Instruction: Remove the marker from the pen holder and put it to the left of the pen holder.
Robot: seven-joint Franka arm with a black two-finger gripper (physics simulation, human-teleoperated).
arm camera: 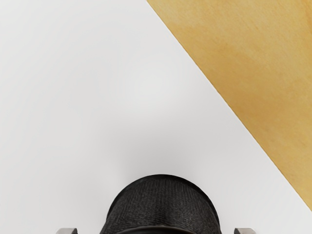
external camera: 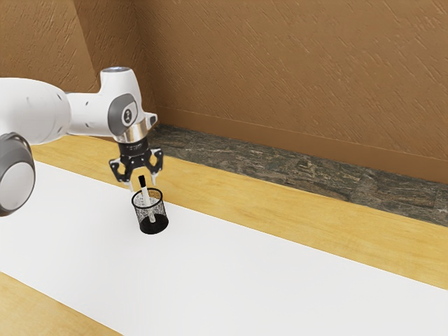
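Jaws: spread wide on the gripper (external camera: 143, 185), pointed down over the holder's mouth, and nothing is gripped!
Marker: the white marker (external camera: 146, 197) is held inside the pen holder, black cap up, its top tilted to the exterior view's left, the cap seen between the parted tips.
Pen holder (external camera: 160, 210): black mesh, stood upright near the white strip's far edge.
White strip (external camera: 245, 273): laid over the wooden table (external camera: 280, 201), wood seen along its near and far sides.
Arm (external camera: 89, 113): reached in from the exterior view's left.
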